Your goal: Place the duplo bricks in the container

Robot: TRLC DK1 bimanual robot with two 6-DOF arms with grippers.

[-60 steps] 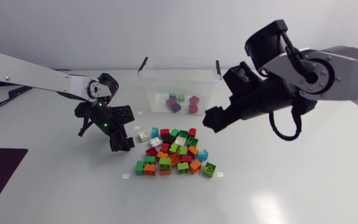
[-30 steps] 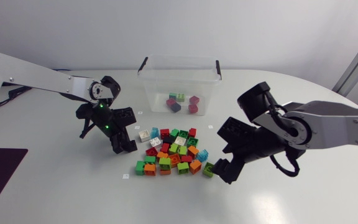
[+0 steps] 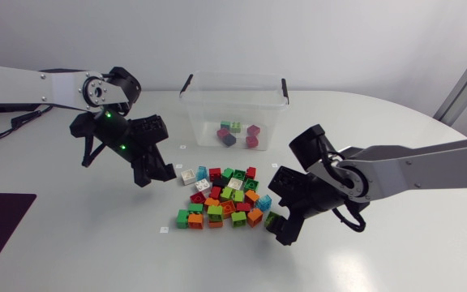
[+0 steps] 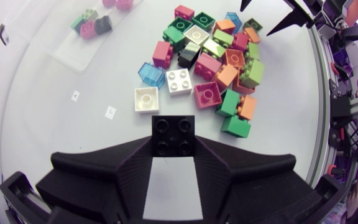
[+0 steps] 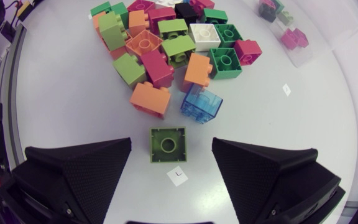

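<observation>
**Black brick gripped on the left, olive brick between open fingers on the right**

The left gripper (image 3: 154, 172) is closed on a black brick (image 4: 173, 134), its two wedge fingers pressing the brick's opposite sides with the four studs facing the wrist camera. In the head view this gripper sits to the left of the pile of bricks (image 3: 222, 199) and in front of the container's left corner, apart from both.

The right gripper (image 5: 169, 160) is spread wide and holds nothing. An olive-green brick (image 5: 168, 144) lies on the white bench (image 3: 396, 243) between its fingers, with a gap to each of them. A small paper tag (image 5: 178, 177) lies just beside that brick, and a clear blue brick (image 5: 201, 103) sits a little ahead of it at the pile's near edge.

The clear plastic container (image 3: 193, 109) stands behind the pile, open at the top. A few bricks (image 3: 238, 135) lie inside it: one green, one dark and three in pink or red. The rest, in orange, green, red, white and blue, are clustered on the bench between the two grippers
</observation>
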